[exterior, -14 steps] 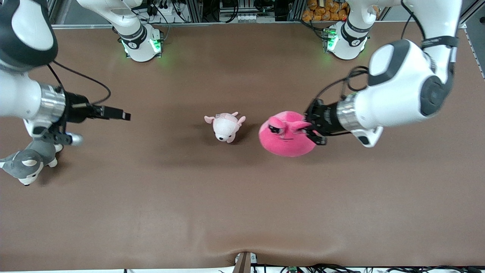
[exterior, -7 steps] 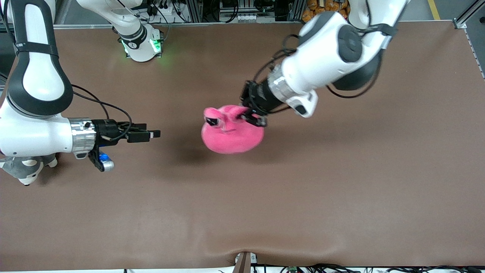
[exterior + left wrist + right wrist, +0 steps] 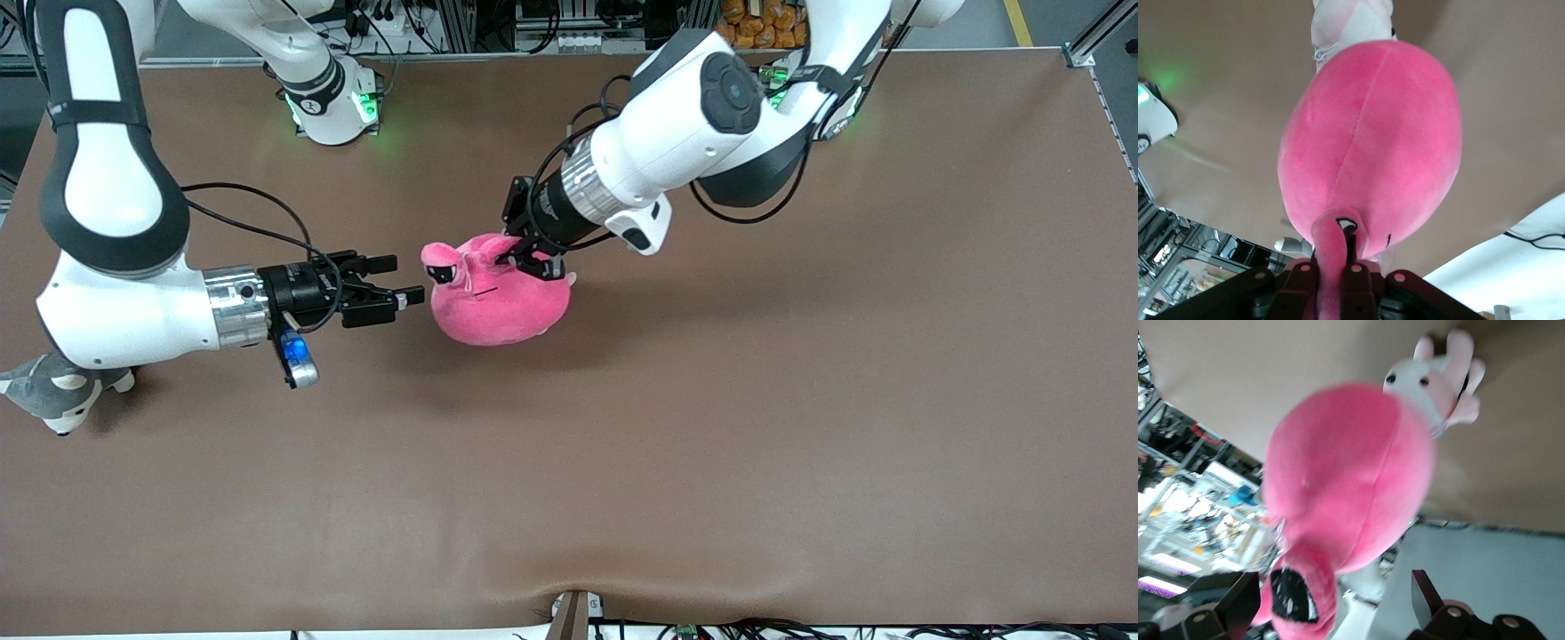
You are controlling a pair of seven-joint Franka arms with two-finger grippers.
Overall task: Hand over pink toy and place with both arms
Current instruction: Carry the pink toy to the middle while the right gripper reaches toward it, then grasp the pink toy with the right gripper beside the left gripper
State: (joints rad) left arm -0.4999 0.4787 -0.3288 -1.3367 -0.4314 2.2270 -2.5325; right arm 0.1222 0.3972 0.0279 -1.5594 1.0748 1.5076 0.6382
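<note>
- You can see the grey plush dog (image 3: 53, 391) nearest the front camera, lying on the brown table (image 3: 711, 444) at the left edge of the front view, under the right arm; it is not part of this job and nothing touches it.
- Your right gripper (image 3: 400, 280) is over the middle of the table, level and pointed at the face of the pink toy (image 3: 498, 298), just beside it. Its jaws are spread wide and hold nothing; in the right wrist view the two fingers (image 3: 1238, 607) stand on either side of the toy's dark eye, and I cannot tell whether either one brushes the plush.
- The pink toy hangs in the air over the middle of the table, face turned toward the right gripper, which I judge is how it is being offered for the handover.
- Your left gripper (image 3: 531, 258) comes down from the left arm's base and is clamped on a floppy ear at the top of the toy, so the round body dangles free and leaves the right jaws room to close.
- The small pale plush animal (image 3: 1435, 387) lies on the table under the hanging toy, seen mainly in the wrist views; mind it when you lower anything.
</note>
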